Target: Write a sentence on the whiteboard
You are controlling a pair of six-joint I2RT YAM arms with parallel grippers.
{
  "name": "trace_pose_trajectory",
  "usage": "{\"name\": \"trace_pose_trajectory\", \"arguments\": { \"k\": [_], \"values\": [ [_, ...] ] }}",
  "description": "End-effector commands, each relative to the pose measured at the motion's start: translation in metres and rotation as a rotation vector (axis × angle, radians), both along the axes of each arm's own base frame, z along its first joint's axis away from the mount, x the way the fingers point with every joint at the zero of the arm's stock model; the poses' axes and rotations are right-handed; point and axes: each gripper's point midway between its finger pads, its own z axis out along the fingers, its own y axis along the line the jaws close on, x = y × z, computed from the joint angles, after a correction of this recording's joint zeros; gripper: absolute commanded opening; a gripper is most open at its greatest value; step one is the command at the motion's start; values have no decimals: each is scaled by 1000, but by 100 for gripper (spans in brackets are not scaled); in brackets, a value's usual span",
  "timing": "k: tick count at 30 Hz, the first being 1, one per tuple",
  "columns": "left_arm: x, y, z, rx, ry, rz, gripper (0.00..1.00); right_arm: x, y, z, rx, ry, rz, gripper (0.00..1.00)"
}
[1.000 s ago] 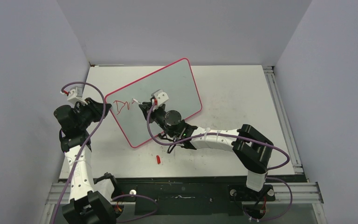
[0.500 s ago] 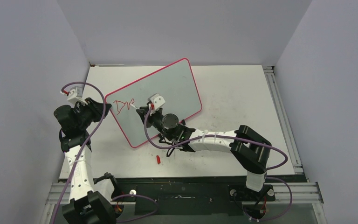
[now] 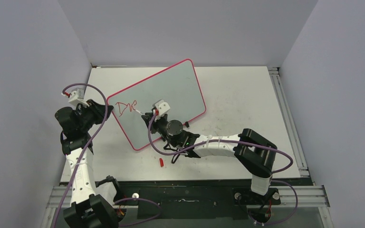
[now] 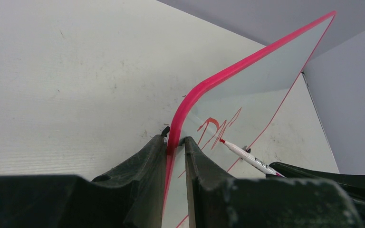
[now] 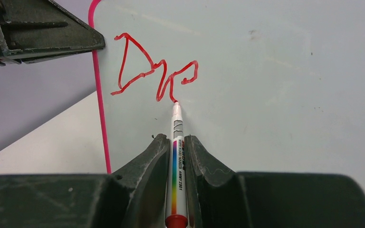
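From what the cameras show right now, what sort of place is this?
Probably a robot test booth in a lab: plain grey walls box in a white table, metal rails edge it, and the left arm and right arm are bolted at its near side.

White-and-black arms (image 3: pixel 218 145); purple cables (image 3: pixel 106 111); black fingers (image 5: pixel 142 190).

Whiteboard (image 3: pixel 171 90) tilted up on the table (image 3: pixel 237 95), left of centre, my left gripper (image 4: pixel 175 142) astride its left edge, my right gripper (image 5: pixel 176 139) in front of its face with the marker (image 5: pixel 177 121) between the fingers, tip on the strokes (image 5: pixel 138 80) near that edge; cap (image 3: pixel 161 162) on table before the board.
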Motion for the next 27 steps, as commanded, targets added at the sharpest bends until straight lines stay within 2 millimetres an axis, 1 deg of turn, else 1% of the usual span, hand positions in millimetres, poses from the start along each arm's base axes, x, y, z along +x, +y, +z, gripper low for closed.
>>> {"name": "trace_pose_trajectory", "arguments": {
  "k": [1,7,11,14,20,22,27],
  "values": [
    [-2,-10,9,0,-29,-55,18,14,-22,12,24,-4,-108,5],
    [-1,-10,9,1,-29,-55,18,21,-29,17,38,-9,-137,5],
    [-1,-10,9,1,-30,-55,18,21,-29,22,43,-15,-133,5],
    [-1,-10,9,1,-30,-55,18,18,-28,28,51,-26,-118,5],
    [-2,-10,8,0,-27,-53,18,3,-35,50,84,-62,-90,5],
    [-2,-10,8,0,-28,-55,18,2,-36,55,89,-69,-87,5],
    [-2,-10,8,0,-28,-54,18,7,-35,58,92,-76,-72,5]
  ]
}}
